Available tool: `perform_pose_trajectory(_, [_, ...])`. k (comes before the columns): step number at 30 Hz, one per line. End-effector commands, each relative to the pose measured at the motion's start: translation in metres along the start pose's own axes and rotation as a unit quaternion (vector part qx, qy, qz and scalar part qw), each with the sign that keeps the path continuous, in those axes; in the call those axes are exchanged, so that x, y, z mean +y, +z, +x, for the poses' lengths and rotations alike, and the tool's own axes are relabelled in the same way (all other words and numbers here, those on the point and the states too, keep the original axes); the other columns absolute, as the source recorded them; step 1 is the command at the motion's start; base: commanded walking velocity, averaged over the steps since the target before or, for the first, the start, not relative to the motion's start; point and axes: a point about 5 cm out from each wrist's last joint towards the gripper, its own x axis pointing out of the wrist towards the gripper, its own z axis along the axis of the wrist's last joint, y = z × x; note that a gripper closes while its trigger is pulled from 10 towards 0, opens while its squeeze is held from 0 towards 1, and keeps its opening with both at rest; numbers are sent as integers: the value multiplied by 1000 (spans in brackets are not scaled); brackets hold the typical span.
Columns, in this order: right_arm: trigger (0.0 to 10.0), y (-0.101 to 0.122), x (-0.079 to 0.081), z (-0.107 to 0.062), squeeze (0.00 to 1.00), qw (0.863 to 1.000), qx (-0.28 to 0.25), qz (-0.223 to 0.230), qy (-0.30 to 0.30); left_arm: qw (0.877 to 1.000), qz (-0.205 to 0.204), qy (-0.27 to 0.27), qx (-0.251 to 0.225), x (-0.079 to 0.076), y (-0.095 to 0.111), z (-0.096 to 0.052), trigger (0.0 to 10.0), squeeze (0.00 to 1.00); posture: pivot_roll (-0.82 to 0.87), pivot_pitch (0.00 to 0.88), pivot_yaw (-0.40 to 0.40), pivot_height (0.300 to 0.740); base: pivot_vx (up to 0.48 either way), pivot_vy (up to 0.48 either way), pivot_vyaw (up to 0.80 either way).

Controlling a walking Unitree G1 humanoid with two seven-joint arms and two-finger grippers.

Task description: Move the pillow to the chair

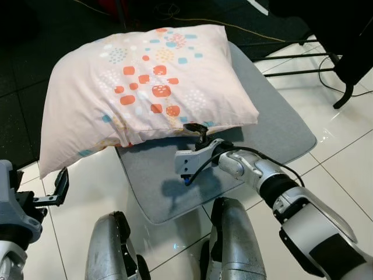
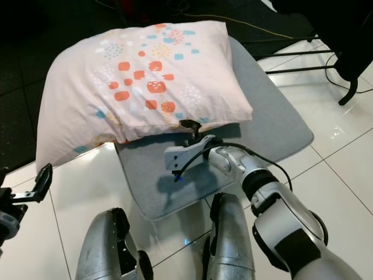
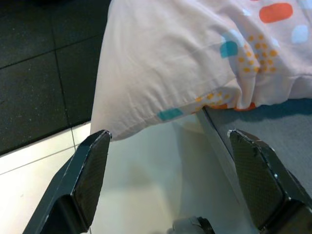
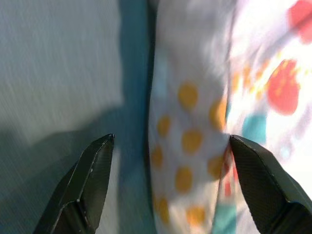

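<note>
A pale pink pillow (image 1: 140, 81) with orange, blue and yellow dots lies on the grey seat of a chair (image 1: 274, 128), its left end hanging over the seat's edge. My right gripper (image 1: 195, 129) is at the pillow's near edge, open, with the pillow's edge (image 4: 190, 141) between its fingers (image 4: 87, 180). My left gripper (image 1: 58, 186) hangs low at the left, open, facing the pillow's overhanging corner (image 3: 146, 112).
Glossy white floor tiles (image 1: 344, 157) surround the chair; dark floor (image 1: 23, 99) lies beyond on the left. Black chair legs and cables (image 1: 344, 93) stand at the right. My own silver legs (image 1: 233, 245) are below the seat.
</note>
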Motion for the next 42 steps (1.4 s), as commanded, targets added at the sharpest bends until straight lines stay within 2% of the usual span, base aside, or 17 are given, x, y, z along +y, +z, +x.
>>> perform_pose_trajectory(1, [10000,-15,4,-8,0,999,27,-44,5,1000,13,7,13,4,1,-6,10000,0,53,490,14,410,0,0,0])
perform_pose_trajectory(3, [10000,-15,4,-8,0,999,27,-44,5,1000,13,7,13,4,1,-6,10000,0,53,490,14,410,0,0,0])
perform_pose_trajectory(4, [10000,-26,1,-13,0,996,45,-72,0,1000,13,6,15,4,3,-7,10000,0,53,491,16,405,0,0,0])
perform_pose_trajectory(5, [10000,-26,1,-13,0,996,45,-72,0,1000,13,6,15,4,3,-7,10000,0,53,491,16,405,0,0,0])
perform_pose_trajectory(7, [10000,-46,-1,-25,0,988,77,-135,-6,1000,12,7,17,5,5,-11,10000,0,64,496,16,395,0,0,0])
perform_pose_trajectory(8, [10000,-46,-1,-25,0,988,77,-135,-6,1000,12,7,17,5,5,-11,10000,0,64,496,16,395,0,0,0])
perform_pose_trajectory(11, [10000,-57,-1,-34,0,979,86,-184,-7,1000,14,9,22,7,7,-17,10000,0,70,495,18,395,0,0,0])
perform_pose_trajectory(15, [10000,-64,0,-39,0,973,96,-210,-16,999,17,13,25,10,9,-19,10000,0,74,497,17,395,0,0,0])
perform_pose_trajectory(16, [8902,-66,-2,-41,0,971,105,-213,-18,999,18,14,25,11,9,-19,10000,0,76,498,17,395,0,0,0])
perform_pose_trajectory(20, [8902,-70,-4,-42,0,969,114,-218,-20,999,19,14,24,11,10,-18,10000,0,76,497,17,395,0,0,0])
perform_pose_trajectory(21, [0,-72,-7,-44,0,968,122,-219,-26,999,20,14,23,10,11,-18,10000,0,75,493,16,395,0,0,0])
perform_pose_trajectory(34, [0,-80,-14,-49,0,962,145,-227,-46,1000,14,12,21,9,12,-13,10000,0,69,468,6,395,0,0,0])
perform_pose_trajectory(42, [0,-85,-17,-52,0,963,164,-210,-45,1000,6,10,16,6,11,-9,10000,0,56,441,-6,395,0,0,0])
